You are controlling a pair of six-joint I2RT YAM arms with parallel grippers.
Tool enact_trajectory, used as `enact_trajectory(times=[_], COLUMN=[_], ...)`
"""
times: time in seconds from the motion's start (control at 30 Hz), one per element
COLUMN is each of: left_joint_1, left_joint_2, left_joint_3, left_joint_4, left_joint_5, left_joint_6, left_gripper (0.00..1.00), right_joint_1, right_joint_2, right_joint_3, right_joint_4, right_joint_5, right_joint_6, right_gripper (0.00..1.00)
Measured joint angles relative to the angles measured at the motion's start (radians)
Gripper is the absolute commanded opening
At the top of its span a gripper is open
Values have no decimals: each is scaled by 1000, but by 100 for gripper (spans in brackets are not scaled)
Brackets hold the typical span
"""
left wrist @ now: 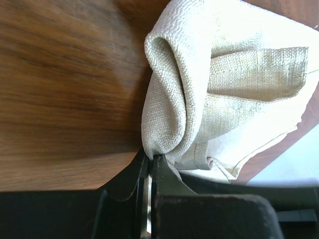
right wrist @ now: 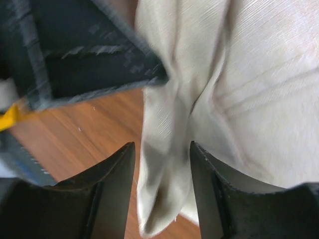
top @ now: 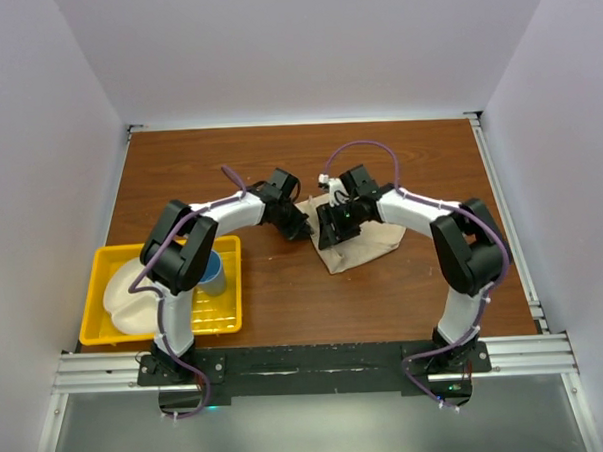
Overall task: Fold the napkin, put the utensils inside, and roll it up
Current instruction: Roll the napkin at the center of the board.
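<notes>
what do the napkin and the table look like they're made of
The napkin looks like woven cloth, likely linen or cotton, matte beige; coarse weave and a stitched hem show. The table: wood or wood-look laminate, brown grain, slight sheen.

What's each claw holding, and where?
Left claw pinches the plain beige cloth napkin at the end of its rolled fold. Right claw straddles a bunched ridge of it; grip unclear.

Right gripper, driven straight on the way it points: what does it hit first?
The napkin: a bunched fold sits right between the right gripper fingers. Behind it probably the table, though depth is unclear here.
</notes>
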Motion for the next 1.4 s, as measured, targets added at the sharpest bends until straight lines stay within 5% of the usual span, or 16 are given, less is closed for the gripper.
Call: enact_trajectory(times=[0.3,0.67,0.77,0.9,1.03,1.2,1.4], left_joint_1=[-12,-15,-13,-9,-7,-4,20], left_joint_2=[0,-6,-9,-11,-19,-38,-94], left_joint_3=[35,41,42,44,42,18,-26], left_joint_4=[-95,-138,-150,-168,-176,-161,-159], left_joint_5=[-32,-32,-28,-27,-31,-49,-72], left_joint_6=[-23,-35,-37,-39,-44,-35,33], left_gripper=[0,0,0,0,0,0,56], right_joint_1=[298,384,389,396,381,325,208], right_joint_2=[-225,-102,-74,-63,-67,-88,-69], right_joint_3=[-139,-153,-151,-151,-175,-225,-296], right_joint_4=[91,217,248,269,315,412,597], right_joint_5=[457,739,769,798,793,627,340], right_joint_6=[-13,-16,-7,18,60,113,196], right_gripper=[59,58,53,33,0,0,0])
